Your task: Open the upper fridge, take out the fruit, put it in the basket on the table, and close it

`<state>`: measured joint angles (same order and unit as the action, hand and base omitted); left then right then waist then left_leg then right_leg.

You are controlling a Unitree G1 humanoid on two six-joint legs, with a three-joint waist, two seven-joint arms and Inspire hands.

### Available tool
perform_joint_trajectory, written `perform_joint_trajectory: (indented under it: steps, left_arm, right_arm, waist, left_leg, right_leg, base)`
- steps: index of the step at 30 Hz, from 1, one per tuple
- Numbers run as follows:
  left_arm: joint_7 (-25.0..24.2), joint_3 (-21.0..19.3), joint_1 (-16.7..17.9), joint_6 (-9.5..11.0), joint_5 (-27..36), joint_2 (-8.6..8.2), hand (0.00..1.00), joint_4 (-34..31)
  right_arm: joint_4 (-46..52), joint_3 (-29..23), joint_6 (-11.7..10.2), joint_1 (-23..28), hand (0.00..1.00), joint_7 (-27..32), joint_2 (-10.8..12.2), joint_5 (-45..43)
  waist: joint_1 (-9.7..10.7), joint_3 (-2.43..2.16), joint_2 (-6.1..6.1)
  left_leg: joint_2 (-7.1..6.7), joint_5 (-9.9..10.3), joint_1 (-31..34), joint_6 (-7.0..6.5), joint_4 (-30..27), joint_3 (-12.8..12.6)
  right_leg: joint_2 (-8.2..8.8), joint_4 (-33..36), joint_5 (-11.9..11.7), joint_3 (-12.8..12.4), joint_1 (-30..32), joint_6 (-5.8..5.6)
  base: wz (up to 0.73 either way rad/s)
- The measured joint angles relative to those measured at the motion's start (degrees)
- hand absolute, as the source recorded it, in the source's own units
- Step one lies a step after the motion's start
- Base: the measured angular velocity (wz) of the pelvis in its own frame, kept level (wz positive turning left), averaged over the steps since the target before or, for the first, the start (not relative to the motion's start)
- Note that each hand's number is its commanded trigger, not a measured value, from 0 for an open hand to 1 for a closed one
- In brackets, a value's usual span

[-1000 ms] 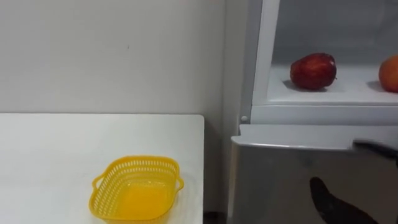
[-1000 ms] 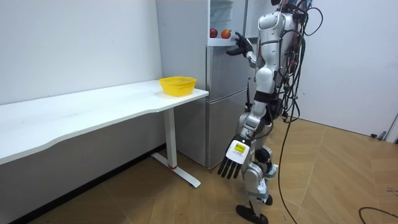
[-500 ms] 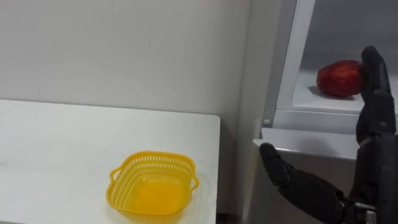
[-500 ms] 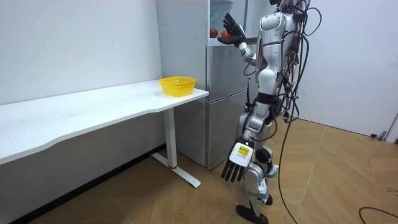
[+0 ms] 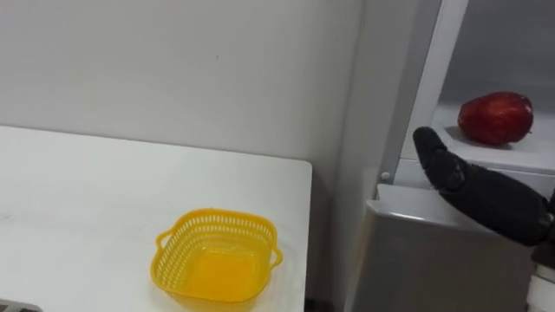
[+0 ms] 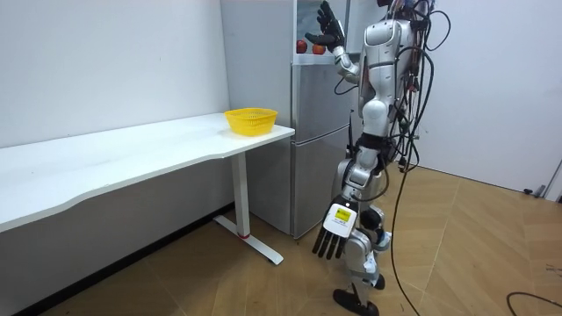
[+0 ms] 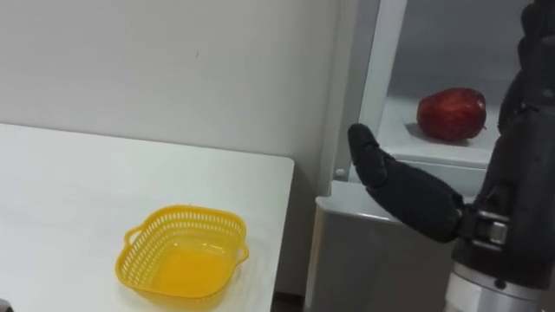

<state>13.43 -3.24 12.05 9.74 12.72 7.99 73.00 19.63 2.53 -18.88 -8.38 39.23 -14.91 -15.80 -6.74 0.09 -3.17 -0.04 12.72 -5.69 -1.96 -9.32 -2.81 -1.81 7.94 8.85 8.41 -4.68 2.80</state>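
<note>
Red apple [image 7: 450, 113]: on upper fridge [image 7: 375, 87] shelf, far right. Right hand [image 7: 512, 165]: raised near apple, apart from it, fingers spread wide, holding nothing. Left hand [image 6: 335, 235]: low by leg, fingers straight. Yellow basket [image 5: 217, 269]: on white table [image 5: 87, 217], left.

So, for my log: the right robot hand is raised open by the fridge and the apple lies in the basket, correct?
Not quite: the apple lies on the fridge shelf, as the right eye view shows. The right robot hand is raised open there.
</note>
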Motion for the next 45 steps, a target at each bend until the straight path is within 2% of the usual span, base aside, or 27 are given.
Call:
perform_joint_trajectory:
  steps: [5, 8, 12, 15, 18, 20, 23, 29, 32, 35, 42, 45]
  left_arm:
    - [-0.15, -0.56, -0.01, -1.64, -1.99, 0.1, 0.0, -0.13]
    - [-0.73, -1.88, -0.04, -2.41, -4.18, 0.15, 0.0, -0.06]
    - [-1.48, -2.32, 0.25, -3.82, -5.14, 0.29, 0.0, -0.35]
    - [-1.62, -2.31, 0.55, -4.62, -6.18, 0.38, 0.0, -1.05]
    - [-1.76, -2.34, 0.42, -4.86, -6.94, 0.69, 0.0, -2.2]
    - [-1.81, -2.49, 0.37, -5.28, -8.49, 0.82, 0.0, -2.53]
    - [-1.89, -2.59, 0.24, -6.55, -8.55, 0.82, 0.0, -3.58]
    - [-2.96, -2.56, 0.84, -7.79, -8.48, 0.85, 0.0, -5.58]
    - [-3.09, -2.59, 1.45, -8.6, -8.49, 0.81, 0.0, -6.04]
    - [-3.38, -2.63, 1.58, -8.84, -8.5, 0.82, 0.0, -6.18]
    - [-4.76, -2.72, 1.64, -9.0, -8.47, 1.12, 0.0, -6.43]
    - [-5.59, -2.76, 1.66, -9.22, -8.54, 1.87, 0.0, -6.57]
  right_arm:
    - [-1.28, -3.28, 1.01, -1.51, 0.0, -0.37, 0.0, 2.69]
    - [-1.57, -6.63, 1.98, -1.89, 0.0, -0.48, 0.0, 4.9]
    - [-2.54, -8.42, 2.44, -2.73, 0.0, -0.42, -0.41, 6.69]
    - [-2.85, -8.55, 3.69, -2.76, 0.0, -0.66, -1.77, 9.11]
    - [-3.63, -8.73, 4.75, -2.94, 0.0, -1.08, -2.8, 9.35]
    - [-6.41, -8.78, 4.94, -4.68, 0.0, -1.87, -3.65, 10.8]
    - [-10.17, -9.39, 6.62, -7.86, 0.0, -1.9, -4.04, 13.01]
    - [-12.01, -10.09, 8.16, -9.67, 0.0, -2.02, -4.13, 13.79]
    - [-12.17, -10.09, 9.28, -9.79, 0.0, -2.82, -4.13, 13.82]
    - [-12.31, -10.09, 10.21, -9.79, 0.0, -3.46, -4.12, 13.85]
    - [-15.33, -10.08, 10.65, -10.82, 0.0, -5.64, -4.37, 16.93]
    - [-17.32, -10.08, 11.5, -10.87, 0.0, -5.98, -6.3, 17.27]
  waist:
    - [0.21, 0.33, 0.19]
    - [0.17, 0.35, 0.22]
    - [0.43, 0.31, 0.06]
    - [0.46, 0.24, -0.39]
    - [0.34, 0.37, -1.17]
    - [0.5, 0.49, -1.7]
    - [0.57, 0.51, -2.03]
    - [0.52, 0.51, -1.43]
    - [0.49, 0.19, -0.82]
    - [0.43, 0.06, -0.53]
    - [0.68, 0.19, -0.76]
    - [0.39, 0.36, -1.32]
  left_leg:
    - [-0.05, 0.04, 0.16, -0.01, -0.1, 0.94]
    - [-0.19, 0.03, 0.34, -0.02, -0.22, 1.38]
    - [-0.57, 0.01, 0.22, -0.02, -0.3, 1.44]
    - [-0.57, -0.01, 0.05, -0.03, -0.3, 1.44]
    - [-0.56, -0.02, 0.02, -0.03, -0.33, 1.44]
    - [-0.56, -0.02, 0.01, -0.04, -0.51, 1.44]
    - [-0.53, 0.03, 0.31, -0.1, -0.49, 1.6]
    - [-0.38, 0.07, 0.34, -0.14, -0.48, 2.05]
    - [-0.61, 0.05, 0.16, -0.13, -0.53, 2.06]
    - [-0.6, 0.04, 0.12, -0.13, -0.9, 2.03]
    - [-0.37, 0.04, 0.21, -0.13, -1.55, 2.04]
    - [-0.42, 0.04, 0.23, -0.13, -1.59, 2.04]
  right_leg:
    - [0.47, 0.15, 0.0, 1.0, -0.2, -0.01]
    - [0.58, 0.12, 0.02, 1.03, -0.18, -0.03]
    - [0.57, 0.05, 0.02, 1.04, -0.33, -0.03]
    - [0.57, 0.09, 0.02, 1.1, -0.29, -0.03]
    - [0.58, 0.17, 0.02, 1.19, -0.2, -0.04]
    - [0.65, 0.3, 0.02, 1.23, -0.2, -0.04]
    - [0.71, 0.35, 0.03, 1.34, -0.2, -0.07]
    - [0.79, 0.7, 0.07, 2.4, -0.13, -0.13]
    - [0.78, 0.7, 0.07, 2.71, -0.11, -0.13]
    - [0.78, 0.7, 0.07, 2.71, -0.29, -0.12]
    - [1.0, 0.85, 0.07, 2.81, -0.45, -0.12]
    - [1.05, 0.94, 0.07, 2.85, -0.38, -0.11]
  base:
    - [0.09]
    - [0.07]
    - [0.0]
    - [0.0]
    - [0.0]
    - [0.0]
    - [0.01]
    - [0.04]
    - [0.0]
    - [0.0]
    - [0.0]
    - [0.0]
